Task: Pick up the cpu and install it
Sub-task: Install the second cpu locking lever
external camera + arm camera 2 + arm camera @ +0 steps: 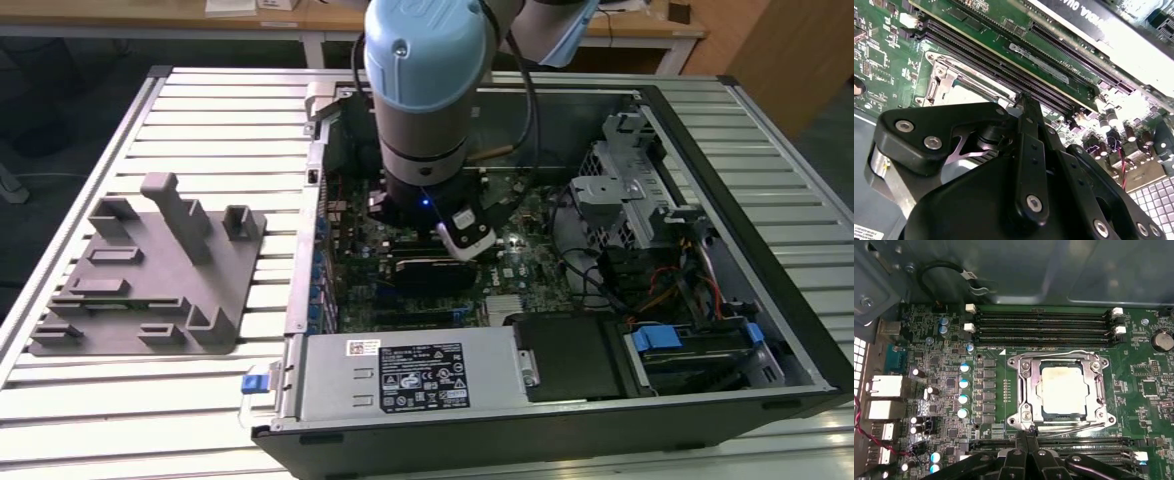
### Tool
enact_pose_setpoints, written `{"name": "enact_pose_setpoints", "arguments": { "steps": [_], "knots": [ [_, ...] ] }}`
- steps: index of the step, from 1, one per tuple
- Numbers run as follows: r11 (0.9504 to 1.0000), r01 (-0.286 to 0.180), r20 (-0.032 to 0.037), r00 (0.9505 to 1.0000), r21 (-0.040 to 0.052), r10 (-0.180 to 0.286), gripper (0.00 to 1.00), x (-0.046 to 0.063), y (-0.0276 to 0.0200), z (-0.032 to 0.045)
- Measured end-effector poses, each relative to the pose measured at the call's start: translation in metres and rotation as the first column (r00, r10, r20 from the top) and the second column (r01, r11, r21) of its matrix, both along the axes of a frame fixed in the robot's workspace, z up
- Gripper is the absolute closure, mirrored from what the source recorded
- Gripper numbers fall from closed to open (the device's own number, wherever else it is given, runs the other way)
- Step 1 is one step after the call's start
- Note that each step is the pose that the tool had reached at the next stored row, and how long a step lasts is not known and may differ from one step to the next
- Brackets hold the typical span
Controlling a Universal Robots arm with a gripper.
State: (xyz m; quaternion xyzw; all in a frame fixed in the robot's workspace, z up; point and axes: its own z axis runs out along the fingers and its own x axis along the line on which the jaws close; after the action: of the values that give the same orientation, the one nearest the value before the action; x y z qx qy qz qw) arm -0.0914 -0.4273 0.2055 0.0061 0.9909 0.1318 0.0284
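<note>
The cpu [1063,390], a pale beige-silver square, lies flat inside the metal socket frame [1024,390] on the green motherboard [944,370]. In the first wrist view my gripper [1027,436] is just outside the socket frame's edge. Its black fingers [1022,450] are pressed together with nothing between them. The second wrist view has the same gripper [1023,99] with its thin fingertips meeting over the memory slots [1004,65] beside the socket [949,87]. In the exterior view the arm [420,90] reaches down into the open computer case [694,200].
A grey plastic fixture tray [147,280] lies on the slatted table at the exterior view's left. Inside the case are a black block [427,272] under the wrist, a power supply [400,375] at the front, and a drive cage [627,190] with cables on the exterior view's right.
</note>
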Motion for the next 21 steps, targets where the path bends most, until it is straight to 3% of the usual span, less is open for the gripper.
{"name": "enact_pose_setpoints", "arguments": {
  "steps": [7, 14, 21],
  "knots": [
    [0.9999, 0.0, -0.0002, 1.0, 0.0103, 0.0, 0.89, -0.002, -0.0004, -0.0061],
    [0.9992, 0.0, -0.0001, 1.0, 0.0388, 0.0, 0.89, -0.007, -0.0003, -0.0095],
    [0.9991, 0.0, -0.0001, 1.0, 0.0421, 0.0, 0.89, -0.007, 0.0, -0.0115]
  ]
}}
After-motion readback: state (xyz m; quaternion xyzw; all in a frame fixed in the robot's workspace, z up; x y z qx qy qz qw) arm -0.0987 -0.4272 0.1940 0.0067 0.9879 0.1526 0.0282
